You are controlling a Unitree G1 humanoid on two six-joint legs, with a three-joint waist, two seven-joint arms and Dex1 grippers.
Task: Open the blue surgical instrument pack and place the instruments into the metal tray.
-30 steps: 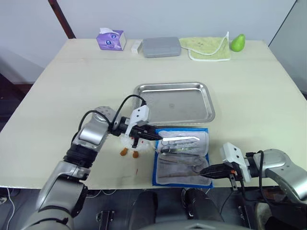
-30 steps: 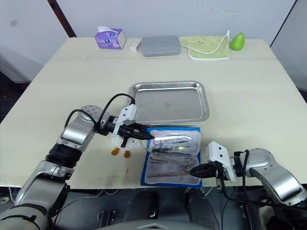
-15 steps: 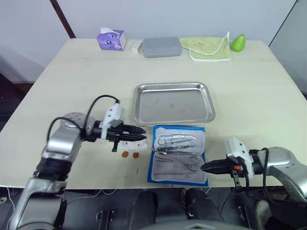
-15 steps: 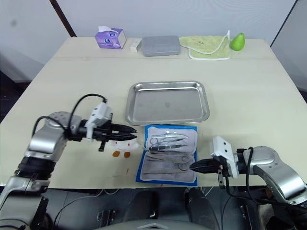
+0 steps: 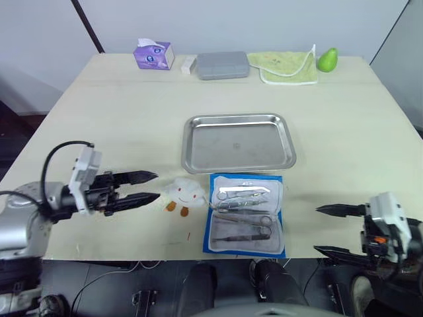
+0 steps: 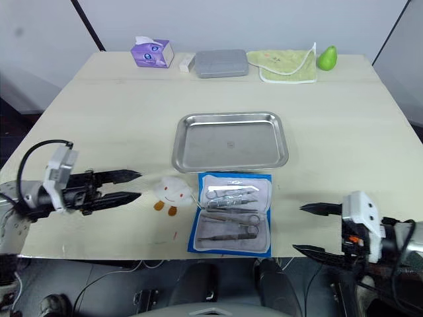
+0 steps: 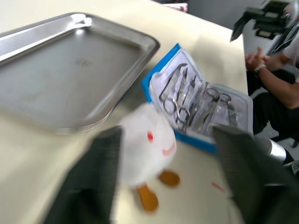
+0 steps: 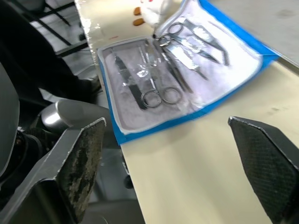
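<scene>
Both hands have pulled back wide apart: left hand point(image 5: 142, 187) and right hand point(image 5: 332, 230) are open and empty. Blue surgical instrument pack point(image 5: 246, 214) lies open just near of the metal tray point(image 5: 239, 141). Next, pinch one of the instruments point(image 5: 243, 193) by its middle (slowly).

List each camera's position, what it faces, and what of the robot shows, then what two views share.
Left and right eye: on the head, looking down over the table; both arms show.
Left wrist: on the left arm, facing the metal tray and white toy between its open fingers.
Right wrist: on the right arm, open fingers framing the blue surgical instrument pack.
Shared: both wrist views show the instruments.
</scene>
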